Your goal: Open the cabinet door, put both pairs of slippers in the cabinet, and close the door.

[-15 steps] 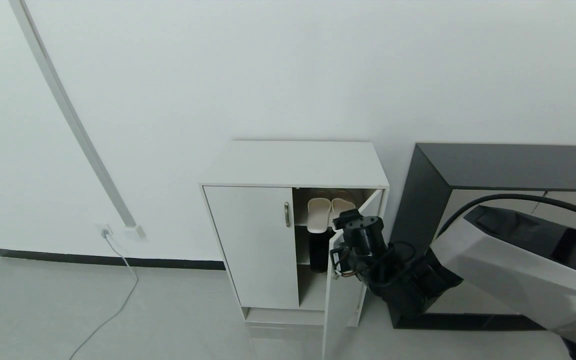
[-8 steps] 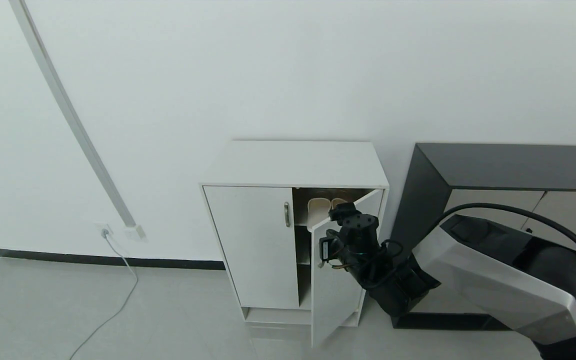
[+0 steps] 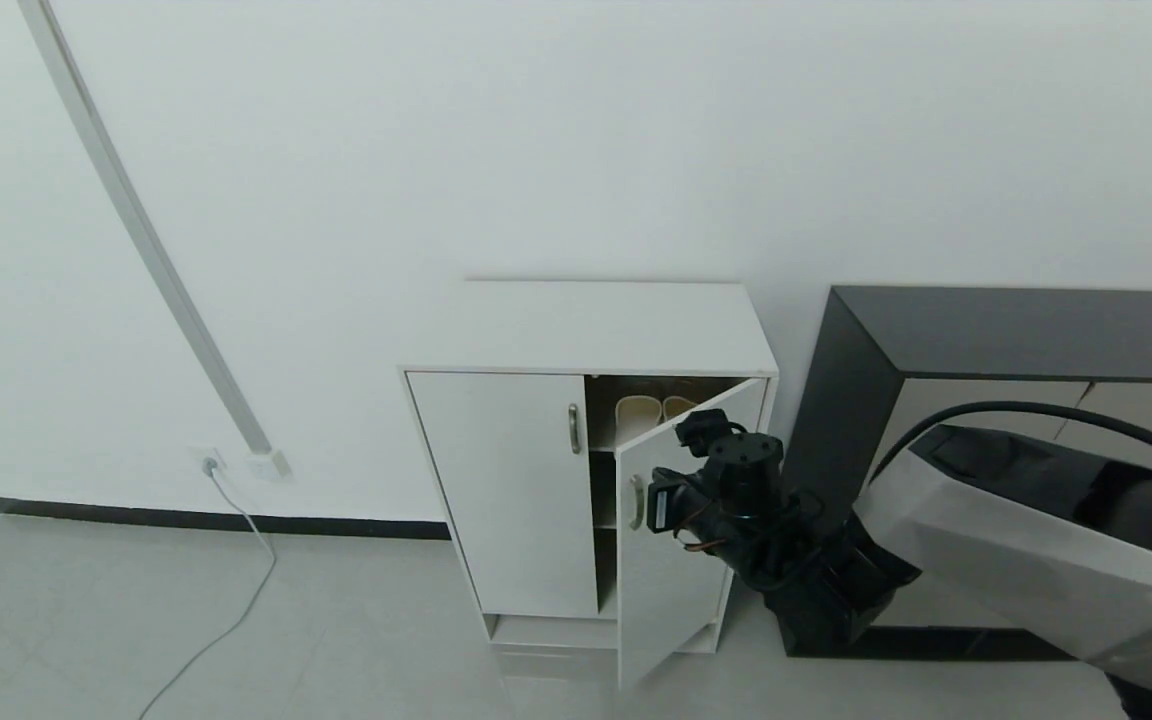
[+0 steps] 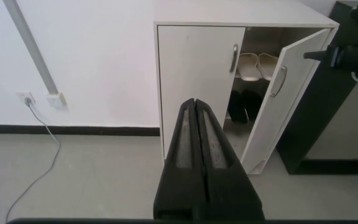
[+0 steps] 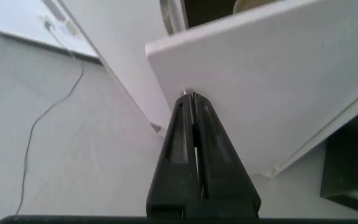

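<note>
The white cabinet (image 3: 591,330) stands against the wall, its left door shut. The right door (image 3: 676,540) hangs partly open. Behind it a beige pair of slippers (image 3: 651,408) rests on the upper shelf, and a black pair (image 4: 244,104) stands on the shelf below. My right gripper (image 5: 192,98) is shut, its tips in front of the outer face of the right door (image 5: 278,81), beside the door handle (image 3: 637,502). My left gripper (image 4: 196,102) is shut on nothing and is held in the air some way in front of the cabinet (image 4: 241,12).
A dark cabinet (image 3: 986,330) stands right of the white one, close to the open door. A wall socket (image 3: 208,463) with a trailing cable (image 3: 236,600) sits on the left wall. Grey floor (image 3: 236,650) spreads before the cabinet.
My right arm has pushed the right door from wide open to partly closed. The slippers are now partly covered by the door.
</note>
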`<state>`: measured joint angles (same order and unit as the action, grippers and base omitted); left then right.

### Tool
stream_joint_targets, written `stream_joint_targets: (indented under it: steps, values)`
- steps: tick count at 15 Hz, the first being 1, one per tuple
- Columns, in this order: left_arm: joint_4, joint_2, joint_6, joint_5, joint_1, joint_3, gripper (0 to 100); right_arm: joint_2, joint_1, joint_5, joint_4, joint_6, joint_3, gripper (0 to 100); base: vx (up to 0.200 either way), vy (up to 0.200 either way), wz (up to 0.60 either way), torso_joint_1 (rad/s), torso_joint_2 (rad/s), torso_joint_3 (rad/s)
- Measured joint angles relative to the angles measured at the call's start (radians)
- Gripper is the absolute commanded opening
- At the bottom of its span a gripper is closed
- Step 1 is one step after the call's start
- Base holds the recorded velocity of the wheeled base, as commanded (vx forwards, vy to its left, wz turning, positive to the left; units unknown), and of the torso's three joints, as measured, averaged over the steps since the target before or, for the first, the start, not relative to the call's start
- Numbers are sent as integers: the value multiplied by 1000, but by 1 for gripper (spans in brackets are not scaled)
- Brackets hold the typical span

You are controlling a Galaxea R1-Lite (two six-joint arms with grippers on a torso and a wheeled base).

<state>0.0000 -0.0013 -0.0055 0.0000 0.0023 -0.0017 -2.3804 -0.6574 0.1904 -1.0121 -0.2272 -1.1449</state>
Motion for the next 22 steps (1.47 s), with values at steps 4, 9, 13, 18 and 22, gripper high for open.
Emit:
stream_joint_targets:
  steps: [4, 9, 13, 18, 22]
  values:
    - [0, 0, 2, 0, 0, 0, 0, 115, 0, -30, -4, 25, 187, 0, 100, 0, 0, 2, 1, 2]
    - [0, 0, 2, 0, 1, 0, 0, 173, 1, -30, -113, 39, 338, 0, 200, 0, 0, -3, 0, 1]
    - [0, 0, 1, 0, 0, 0, 0, 192, 0, -32, -200, 55, 448, 0, 100, 0, 0, 7, 4, 0]
    - [0, 0, 2, 0, 0, 0, 0, 196, -19, -64, -351, 78, 640, 0, 0, 0, 0, 0, 0, 0]
    - [0, 0, 0, 0, 0, 0, 0, 155, -24, -65, -351, 85, 576, 0, 0, 0, 0, 0, 0, 0]
